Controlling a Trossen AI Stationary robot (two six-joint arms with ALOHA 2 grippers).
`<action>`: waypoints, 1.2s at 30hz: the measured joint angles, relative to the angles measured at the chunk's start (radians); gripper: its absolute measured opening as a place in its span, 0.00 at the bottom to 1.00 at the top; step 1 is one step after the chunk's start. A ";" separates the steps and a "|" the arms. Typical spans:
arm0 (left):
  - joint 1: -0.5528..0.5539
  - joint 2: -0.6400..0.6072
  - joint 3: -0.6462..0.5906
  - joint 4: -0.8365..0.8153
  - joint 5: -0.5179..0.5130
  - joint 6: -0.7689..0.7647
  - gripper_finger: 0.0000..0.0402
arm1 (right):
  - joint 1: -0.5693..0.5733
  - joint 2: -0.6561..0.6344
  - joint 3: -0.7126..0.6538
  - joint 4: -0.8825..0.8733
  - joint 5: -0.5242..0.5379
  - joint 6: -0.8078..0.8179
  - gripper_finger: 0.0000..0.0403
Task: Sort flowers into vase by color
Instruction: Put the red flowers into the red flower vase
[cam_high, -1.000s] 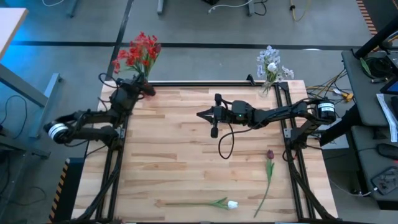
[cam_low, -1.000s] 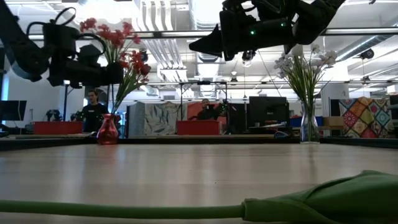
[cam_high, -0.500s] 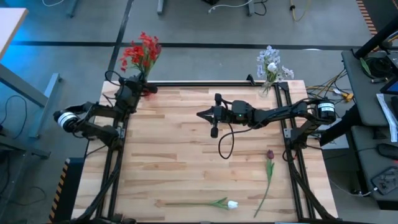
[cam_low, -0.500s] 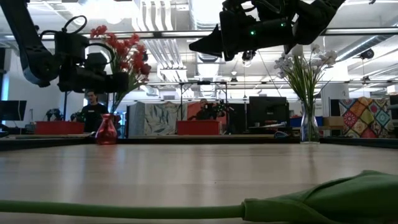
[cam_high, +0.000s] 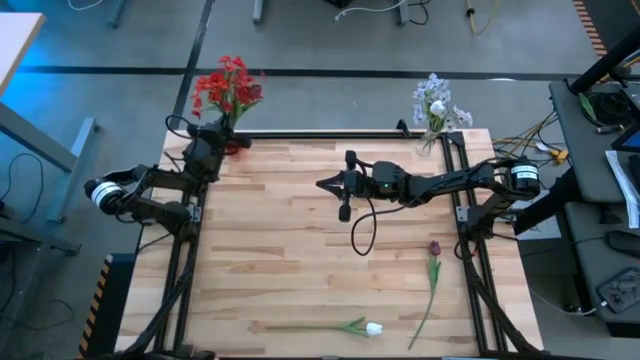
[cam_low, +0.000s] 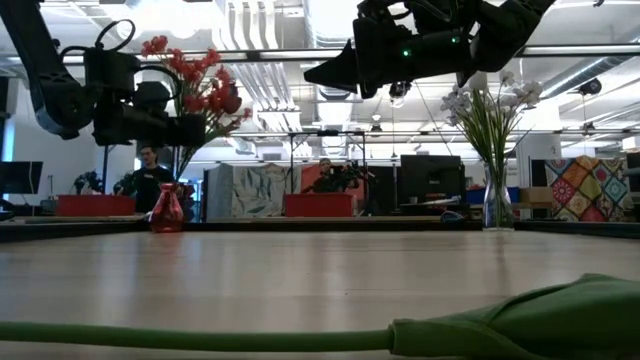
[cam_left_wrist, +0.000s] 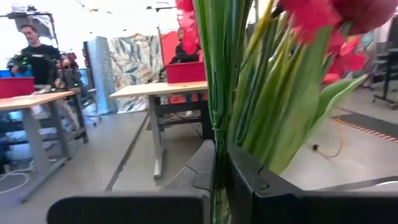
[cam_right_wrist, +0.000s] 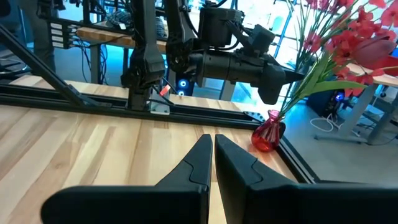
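Left pincer (cam_high: 228, 143) clamped on green stem of red flower bunch (cam_high: 228, 85), just above small red glass vase (cam_low: 166, 208) at far bench corner. Placing step. Next: release. Right pincer (cam_high: 325, 185) closed, empty, mid-bench; maroon tulip (cam_high: 434, 248), white tulip (cam_high: 372, 328) well nearer.

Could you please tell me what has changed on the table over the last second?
The left gripper, shut on a stem, shifted toward the table's back corner, tipping the red flowers in the red vase. The right gripper, maroon tulip, white tulip and pale spray stayed put.
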 joint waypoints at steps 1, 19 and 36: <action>0.000 0.000 -0.003 -0.001 -0.011 0.005 0.00 | 0.000 0.000 0.000 0.000 0.000 0.000 0.03; 0.000 -0.001 0.003 -0.094 -0.048 -0.002 0.00 | 0.000 0.000 0.000 0.000 0.000 0.000 0.03; 0.000 -0.001 0.009 -0.144 -0.050 -0.063 0.27 | 0.000 0.000 0.000 0.000 0.000 0.000 0.03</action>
